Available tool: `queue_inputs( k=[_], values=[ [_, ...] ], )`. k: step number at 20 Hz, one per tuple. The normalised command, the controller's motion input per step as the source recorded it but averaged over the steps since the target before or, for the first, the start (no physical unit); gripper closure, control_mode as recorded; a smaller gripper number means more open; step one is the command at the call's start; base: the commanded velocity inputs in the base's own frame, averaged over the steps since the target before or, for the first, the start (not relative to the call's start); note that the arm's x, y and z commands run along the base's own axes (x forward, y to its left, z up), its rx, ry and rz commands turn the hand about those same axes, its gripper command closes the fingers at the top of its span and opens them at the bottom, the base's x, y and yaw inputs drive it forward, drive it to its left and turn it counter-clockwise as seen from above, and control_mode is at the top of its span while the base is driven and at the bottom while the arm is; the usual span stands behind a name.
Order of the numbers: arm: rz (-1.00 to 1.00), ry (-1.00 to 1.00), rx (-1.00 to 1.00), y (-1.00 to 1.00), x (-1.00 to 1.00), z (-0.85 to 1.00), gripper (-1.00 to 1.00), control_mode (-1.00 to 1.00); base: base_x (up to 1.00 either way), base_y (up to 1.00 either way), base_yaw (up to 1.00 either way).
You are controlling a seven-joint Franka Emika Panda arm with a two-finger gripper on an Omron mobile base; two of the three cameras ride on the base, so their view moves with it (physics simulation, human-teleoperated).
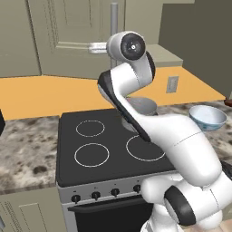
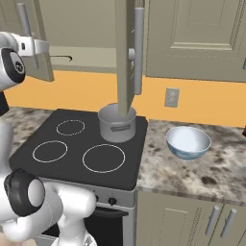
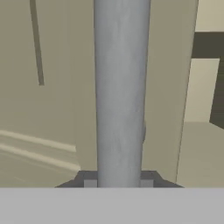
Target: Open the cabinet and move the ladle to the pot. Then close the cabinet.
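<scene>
Silver bar handle [image 3: 121,92] sits squarely between the two dark fingertips [image 3: 89,181] of the gripper [image 3: 118,181], pinched from both sides, on the greenish-grey wall cabinet [image 2: 192,33], whose doors stand swung out. Inside on the shelf lies the thin dark ladle [image 2: 61,58] (hooked end pointing right). Below, the plain grey metal pot [image 2: 117,124] sits at the back right corner of the black stovetop [image 2: 77,149], with a pale-blue bowl [image 2: 188,141] on the speckled counter [image 2: 192,168] beside it.
</scene>
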Motion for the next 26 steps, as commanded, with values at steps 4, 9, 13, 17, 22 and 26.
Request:
queue_inputs(
  k=[4,9,13,17,22,26],
  values=[
    [-0.03,0.0,0.0,0.43,-0.63,0.0,1.0,-1.0,0.0,0.0,0.0],
    [-0.03,0.0,0.0,0.49,-0.56,0.0,1.0,-1.0,0.0,0.0,0.0],
    [-0.03,0.0,0.0,0.56,-0.53,0.0,1.0,-1.0,0.0,0.0,0.0],
    [-0.02,0.0,0.0,0.55,-0.46,0.0,1.0,-1.0,0.0,0.0,0.0],
    [-0.01,0.0,0.0,0.57,-0.38,-0.07,1.0,-1.0,0.0,0.0,0.0],
    [0.0,0.0,0.0,0.55,-0.24,-0.17,1.0,-1.0,0.0,0.0,0.0]
  ],
)
